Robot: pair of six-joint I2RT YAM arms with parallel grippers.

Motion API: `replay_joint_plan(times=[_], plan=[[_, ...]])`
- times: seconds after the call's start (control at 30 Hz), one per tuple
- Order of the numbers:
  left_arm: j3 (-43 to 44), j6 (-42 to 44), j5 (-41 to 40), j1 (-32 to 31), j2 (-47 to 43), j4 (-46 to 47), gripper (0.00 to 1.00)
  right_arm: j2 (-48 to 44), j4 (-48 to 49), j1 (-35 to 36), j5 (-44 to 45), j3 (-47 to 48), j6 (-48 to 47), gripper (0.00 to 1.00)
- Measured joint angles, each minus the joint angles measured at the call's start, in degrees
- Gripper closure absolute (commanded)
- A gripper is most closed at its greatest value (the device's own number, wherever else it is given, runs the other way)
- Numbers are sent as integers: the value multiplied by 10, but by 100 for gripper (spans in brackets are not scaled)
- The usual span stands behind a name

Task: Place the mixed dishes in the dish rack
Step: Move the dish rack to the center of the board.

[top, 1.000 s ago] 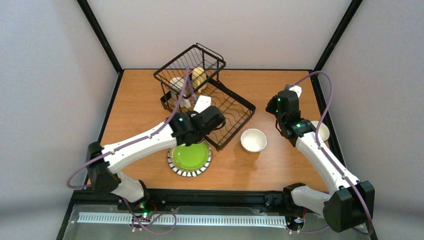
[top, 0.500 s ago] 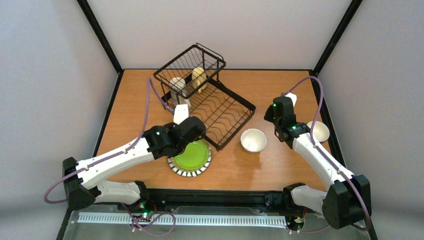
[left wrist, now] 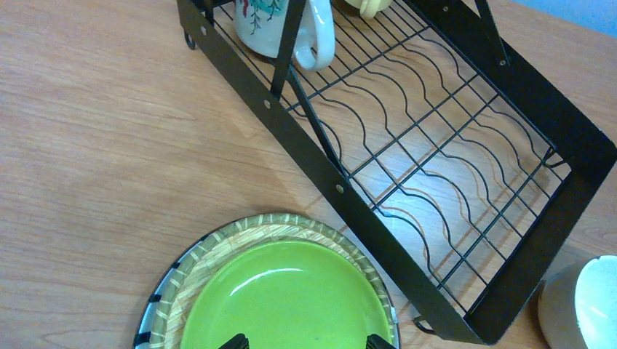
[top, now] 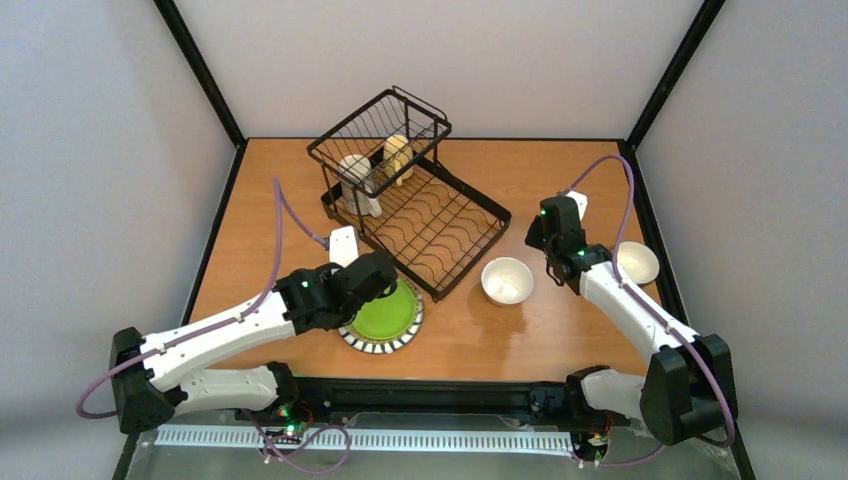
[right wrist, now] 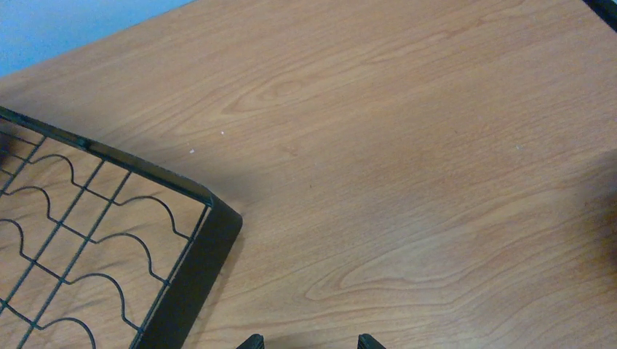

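Dish rack (top: 440, 225) at 12 o'clock on table (top: 260, 200); white mug (top: 355, 175) and cream mug (top: 398, 155) at its basket end. Green striped-rim plate (top: 392, 318) at 6 o'clock, just off the rack's near edge. One bowl (top: 507, 280) at the plate's 3 o'clock, second bowl (top: 637, 262) further right.

Left wrist: left gripper (left wrist: 306, 342) spread, over the plate, pinching nothing. Floral print on the white mug.

Right wrist: right gripper (right wrist: 308, 342) spread, empty, at 5 o'clock of a rack corner.

Lighting: bright, diffuse, from above in all 3 views. Shadows: soft, beside the black wire dish rack (left wrist: 327, 178) on the wooden table (right wrist: 436, 145). Glare: white streak on the glossy lime-green plate (left wrist: 291, 305). Overhead view slightly soft; wrist views sharp.
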Motion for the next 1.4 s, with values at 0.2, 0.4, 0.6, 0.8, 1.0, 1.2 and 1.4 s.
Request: replay_joint_plan(times=[0.2, 0.4, 0.6, 0.8, 1.0, 1.2, 1.4], plan=[[-21, -28, 0, 0, -18, 4, 8, 7, 0, 0, -9, -15, 3, 26], [-32, -43, 5, 0, -18, 11, 8, 8, 0, 0, -18, -28, 5, 26], [-37, -48, 11, 0, -18, 16, 8, 8, 0, 0, -32, -49, 12, 26], [-38, -48, 13, 0, -16, 24, 8, 8, -1, 2, -45, -65, 16, 26], [-38, -48, 14, 0, -15, 27, 8, -8, -3, 12, -53, -70, 18, 26], [-38, -48, 14, 0, -14, 29, 8, -31, -5, 20, -54, -73, 19, 27], [-38, -48, 14, 0, -14, 28, 8, -37, -12, 28, -54, -89, 23, 27]])
